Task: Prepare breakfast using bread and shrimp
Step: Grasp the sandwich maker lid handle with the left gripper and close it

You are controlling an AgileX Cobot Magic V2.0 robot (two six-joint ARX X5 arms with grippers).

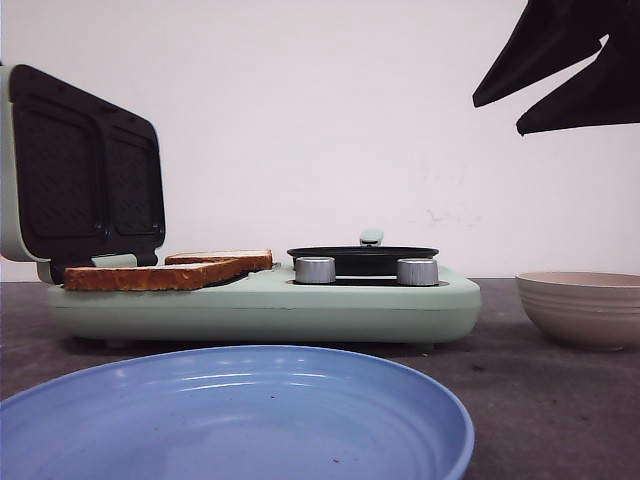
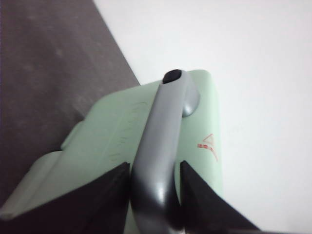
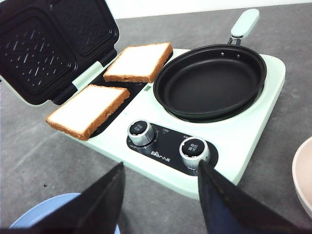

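Two bread slices lie on the open sandwich plates of a mint-green breakfast maker: the near slice and the far slice. The maker's lid stands raised. My left gripper is shut on the lid's grey handle; it does not show in the front view. High at the right hangs my right gripper, open and empty above the table in front of the maker's knobs. No shrimp is in view.
An empty black frying pan sits on the maker's right half, behind two metal knobs. A blue plate lies nearest the front edge. A beige bowl stands to the right.
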